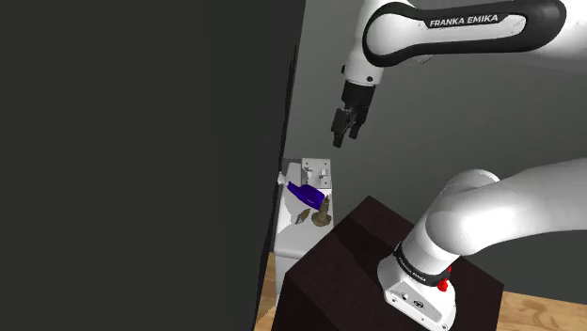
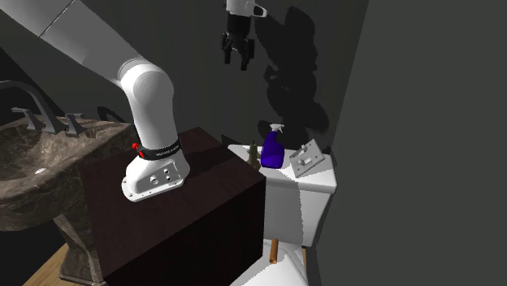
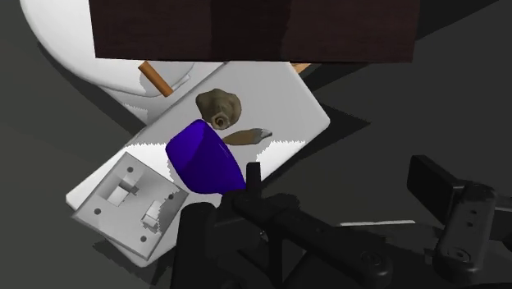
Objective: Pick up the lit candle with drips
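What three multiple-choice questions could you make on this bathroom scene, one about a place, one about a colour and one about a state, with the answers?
1. Where does the brown candle stand?
A on a bookshelf
B on the toilet tank lid
C on a chair

2. What colour is the spray bottle?
A red
B green
C blue

3. What is the gripper doing?
A clasping the candle
B hanging open above the lid, holding nothing
C pressing on the bottle

Answers:
1 B: the candle stands on the white lid beside the bottle.
2 C: the bottle's body is deep blue.
3 B: the fingers stand apart high over the lid and touch nothing.
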`<state>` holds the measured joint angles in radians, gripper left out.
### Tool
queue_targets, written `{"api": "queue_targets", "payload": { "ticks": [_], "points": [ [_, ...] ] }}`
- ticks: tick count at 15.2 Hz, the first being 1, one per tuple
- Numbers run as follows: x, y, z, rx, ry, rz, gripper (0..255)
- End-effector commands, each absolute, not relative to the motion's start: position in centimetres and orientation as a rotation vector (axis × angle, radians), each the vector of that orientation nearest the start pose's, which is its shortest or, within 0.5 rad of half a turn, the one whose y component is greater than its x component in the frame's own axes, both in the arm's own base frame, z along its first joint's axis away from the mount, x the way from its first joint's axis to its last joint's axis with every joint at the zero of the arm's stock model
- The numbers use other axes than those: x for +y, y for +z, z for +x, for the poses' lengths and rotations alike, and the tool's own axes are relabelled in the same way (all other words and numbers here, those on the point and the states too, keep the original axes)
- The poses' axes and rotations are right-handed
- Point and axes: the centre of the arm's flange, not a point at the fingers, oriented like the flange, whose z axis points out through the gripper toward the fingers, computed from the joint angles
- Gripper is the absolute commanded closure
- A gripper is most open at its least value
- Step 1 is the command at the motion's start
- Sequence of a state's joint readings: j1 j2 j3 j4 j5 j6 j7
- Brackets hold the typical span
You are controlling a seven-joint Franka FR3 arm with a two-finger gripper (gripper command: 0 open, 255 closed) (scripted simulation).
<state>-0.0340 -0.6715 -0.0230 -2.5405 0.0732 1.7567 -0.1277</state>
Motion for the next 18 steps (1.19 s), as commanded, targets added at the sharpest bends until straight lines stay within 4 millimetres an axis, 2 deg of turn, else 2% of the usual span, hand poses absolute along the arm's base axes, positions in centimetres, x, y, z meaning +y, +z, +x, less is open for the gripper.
{"api": "queue_targets", "payload": {
  "ticks": [1,9,18],
  "points": [
    [-1.5,45.4,34.2,-0.067,0.178,-3.055,0],
    [-2.4,35.0,36.7,0.026,0.263,-3.107,0],
    [-4.4,23.4,38.8,0.133,0.362,-3.160,0]
  ]
}}
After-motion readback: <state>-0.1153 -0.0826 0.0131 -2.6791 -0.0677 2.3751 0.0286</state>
